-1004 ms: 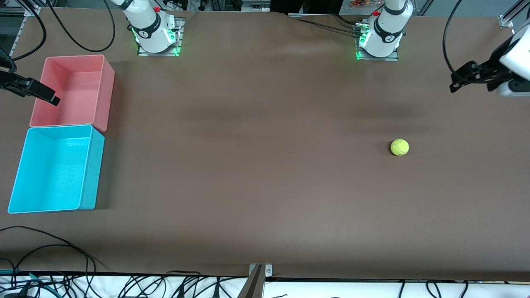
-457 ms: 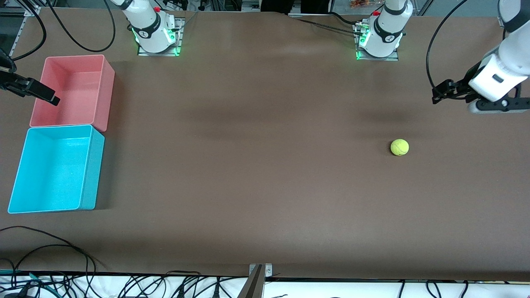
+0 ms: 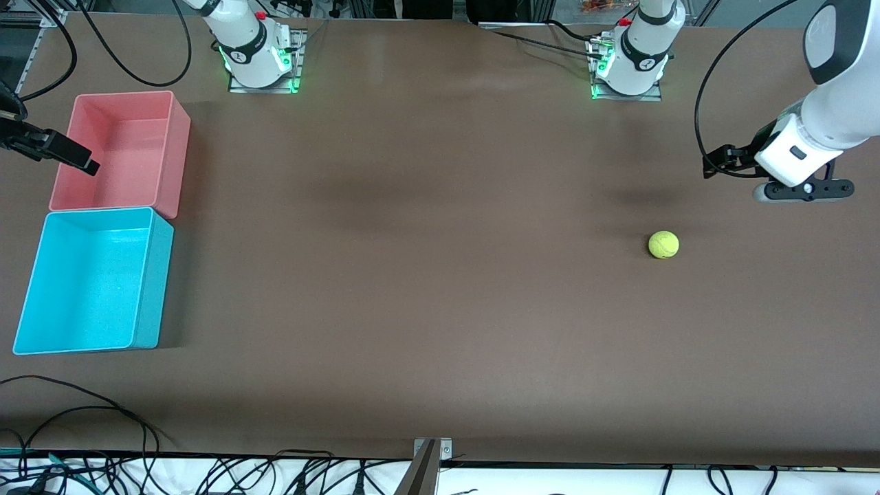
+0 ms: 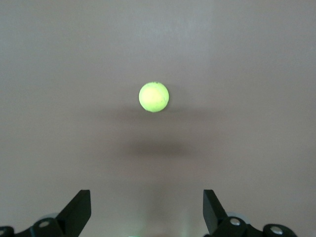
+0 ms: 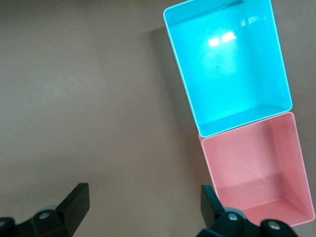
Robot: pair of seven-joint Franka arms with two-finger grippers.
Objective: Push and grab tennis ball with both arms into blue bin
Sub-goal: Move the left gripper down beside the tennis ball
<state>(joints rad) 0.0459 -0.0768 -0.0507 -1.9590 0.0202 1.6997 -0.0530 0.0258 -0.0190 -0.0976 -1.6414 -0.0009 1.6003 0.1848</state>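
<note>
Front view: the small fuzzy yellow-green tennis ball [image 3: 663, 245] lies alone on the brown table [image 3: 426, 275], toward the left arm's end and well apart from both bins. The rectangular bright cyan-blue plastic bin [image 3: 159, 282] sits at the right arm's end of the table, touching the same-size pink plastic bin [image 3: 177, 155], and lies nearer to the front camera than that pink bin. The left gripper [image 3: 715, 163], black with two fingers on a white arm, hangs over bare table near the tennis ball, holding nothing. The right gripper [image 3: 82, 163] is over the pink bin's outer rim, its arm waiting there.

Left wrist view: the left gripper [image 4: 147, 210] has its fingers [image 4: 79, 210] spread wide with nothing between them. The tennis ball [image 4: 153, 97] rests on the table ahead of the fingers, apart from both, with a soft shadow beside it.

Right wrist view: the right gripper [image 5: 143, 205] also stands with fingers [image 5: 76, 201] wide apart and empty. Below it are the cyan-blue bin [image 5: 185, 84] and the pink bin [image 5: 210, 163], wall against wall, neither holding anything.
</note>
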